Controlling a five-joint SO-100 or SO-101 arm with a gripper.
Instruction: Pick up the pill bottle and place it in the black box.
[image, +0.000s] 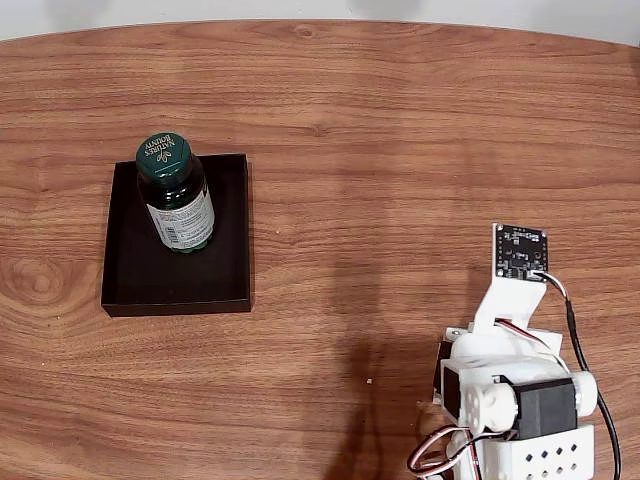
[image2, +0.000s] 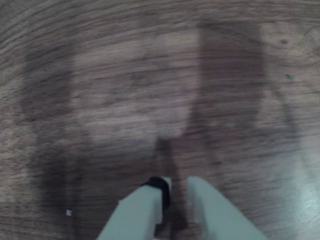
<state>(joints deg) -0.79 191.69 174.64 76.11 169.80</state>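
Fingers (image2: 175, 192) nearly closed, empty | one pill bottle (image: 178, 197) | one black box (image: 135, 270)

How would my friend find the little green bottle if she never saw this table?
In the fixed view, look at the wooden table, then at the black box on its left side. The pill bottle stands upright in the box's far part. It is dark green, with a round cap and a white label.
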